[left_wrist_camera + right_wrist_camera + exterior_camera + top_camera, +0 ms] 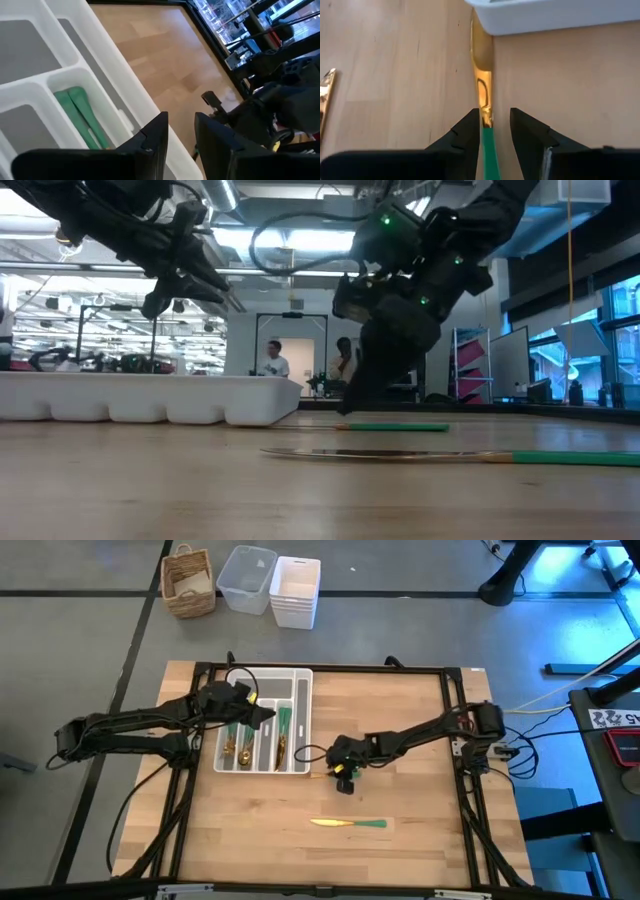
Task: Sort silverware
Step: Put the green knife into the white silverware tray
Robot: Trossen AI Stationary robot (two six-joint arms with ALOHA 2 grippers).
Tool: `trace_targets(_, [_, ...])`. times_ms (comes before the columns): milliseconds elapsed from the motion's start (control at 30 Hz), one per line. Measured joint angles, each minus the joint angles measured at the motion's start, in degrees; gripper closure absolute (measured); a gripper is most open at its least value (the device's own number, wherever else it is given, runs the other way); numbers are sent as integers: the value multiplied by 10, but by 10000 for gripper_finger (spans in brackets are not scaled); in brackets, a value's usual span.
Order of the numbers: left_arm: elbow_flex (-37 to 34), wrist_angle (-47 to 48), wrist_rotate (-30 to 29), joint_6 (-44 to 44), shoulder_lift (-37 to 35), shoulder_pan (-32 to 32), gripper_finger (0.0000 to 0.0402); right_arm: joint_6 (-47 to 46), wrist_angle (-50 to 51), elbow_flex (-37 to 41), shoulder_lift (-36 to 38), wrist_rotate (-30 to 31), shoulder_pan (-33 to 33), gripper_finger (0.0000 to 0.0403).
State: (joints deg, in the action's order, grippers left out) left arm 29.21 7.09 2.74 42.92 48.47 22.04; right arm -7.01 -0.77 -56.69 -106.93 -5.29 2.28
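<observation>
The right end effector (344, 777) sits low at the middle of the high view, just off the lower right corner of the white tray (301, 718). Its fingers (465, 135) stand slightly apart, straddling the neck of a piece of silverware (482, 95) that lies flat on the wooden surface (420, 740), gold head toward the tray wall and green handle running back between the fingers. They do not look clamped on it, so the step in hand appears to be the pickup of this piece. A second piece, a knife (347, 824), lies alone on the surface toward the lower middle of the high view, well apart from both arms. Other pieces already rest in the tray's long compartments, green handles (80, 112) showing in the left wrist view. The left end effector (262, 712) hovers over the tray in the upper left of the high view, fingers (155, 137) a narrow gap apart and holding nothing that I can see; it has probably finished a drop. Next, I judge, the right fingers need to close squarely on the thin neck, lift without dragging the head against the tray wall, and carry the piece to the matching compartment; the piece lying so flat may make the grip slip.
</observation>
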Motion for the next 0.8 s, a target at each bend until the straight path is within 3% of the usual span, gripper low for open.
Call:
trace_targets(467, [0,0,-2,-14,0,0,314,2,14,-3,-35,-17,0,295])
trace_targets(667, [0,0,-2,-14,0,0,314,1,45,-4,-36,-14,-1,358])
trace_targets(800, [0,0,-2,-11,0,0,314,-3,59,-2,-35,-45,3,395])
